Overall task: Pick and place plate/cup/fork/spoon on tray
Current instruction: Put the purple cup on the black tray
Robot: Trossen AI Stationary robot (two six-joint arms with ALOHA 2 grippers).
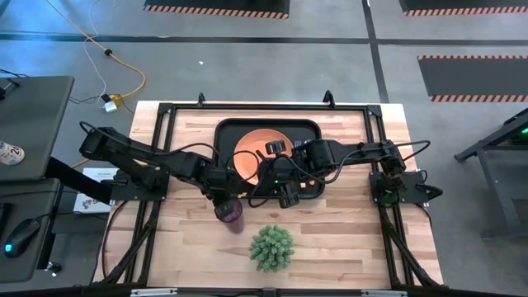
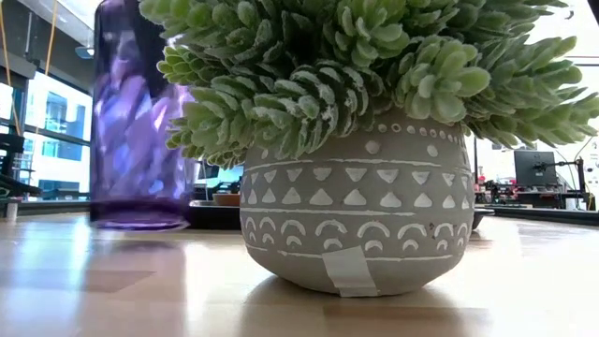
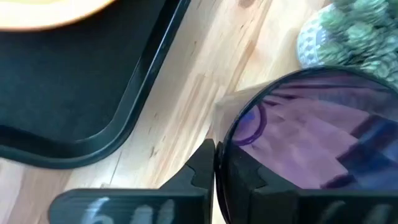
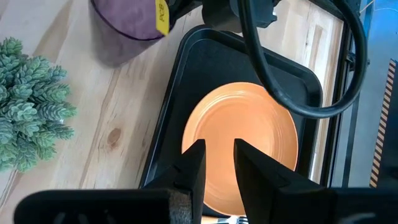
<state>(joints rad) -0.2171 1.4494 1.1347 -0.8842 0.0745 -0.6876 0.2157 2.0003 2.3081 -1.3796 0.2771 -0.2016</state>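
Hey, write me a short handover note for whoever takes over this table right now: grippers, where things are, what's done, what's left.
Left gripper: shut on the rim of the translucent purple plastic cup, which is held above the wooden table just off the tray's near edge, beside the spiky green potted plant.
Right gripper: jaws parted, empty, above the large flat black rectangular tray.
Done: the round orange plastic plate lies on the tray.
Left: lift the cup onto the tray. Fork tines seem to show at the right wrist view's edge; the spoon is not visible, so find both before going on.
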